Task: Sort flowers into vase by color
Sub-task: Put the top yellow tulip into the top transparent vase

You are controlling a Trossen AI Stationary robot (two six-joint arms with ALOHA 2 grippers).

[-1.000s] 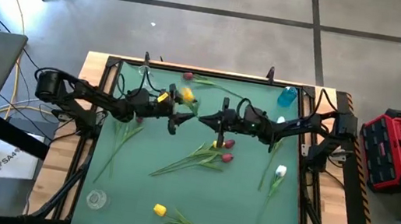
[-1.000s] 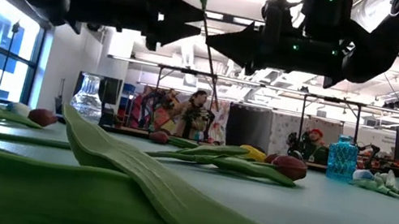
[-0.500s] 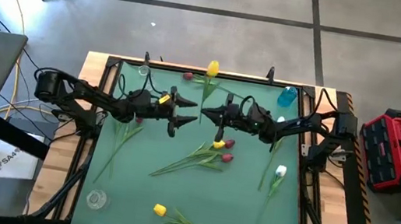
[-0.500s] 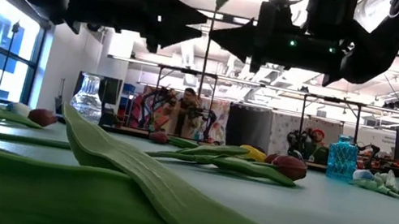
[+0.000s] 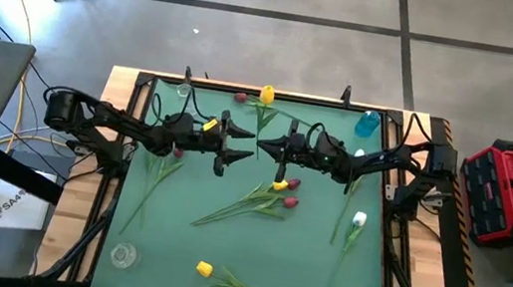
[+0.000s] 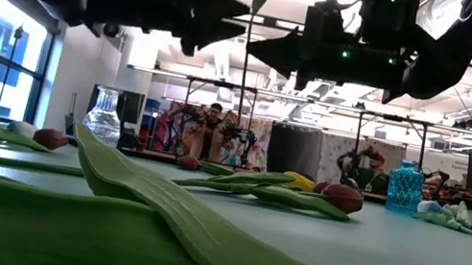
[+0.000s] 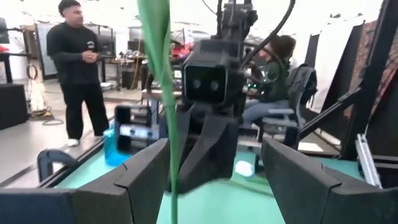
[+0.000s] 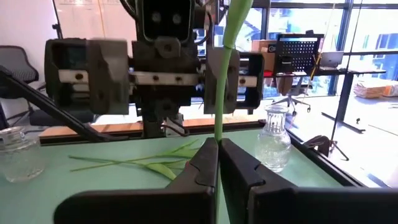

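Judging by the table, little sorting had been done: tulips (image 5: 259, 199) were strewn over the mat (image 5: 176, 213), and the vases (image 5: 123, 255) appeared empty (as far as could be seen). One yellow tulip (image 5: 266, 96) was held upright above the far middle of the table, its stem (image 8: 222, 93) pinched between the closed fingers of the right gripper (image 5: 263, 146). Just beside it, the left gripper (image 5: 246, 145) was spread wide, one finger (image 7: 134, 180) close to the stem but no grip seen. Nearly every flower was left to place.
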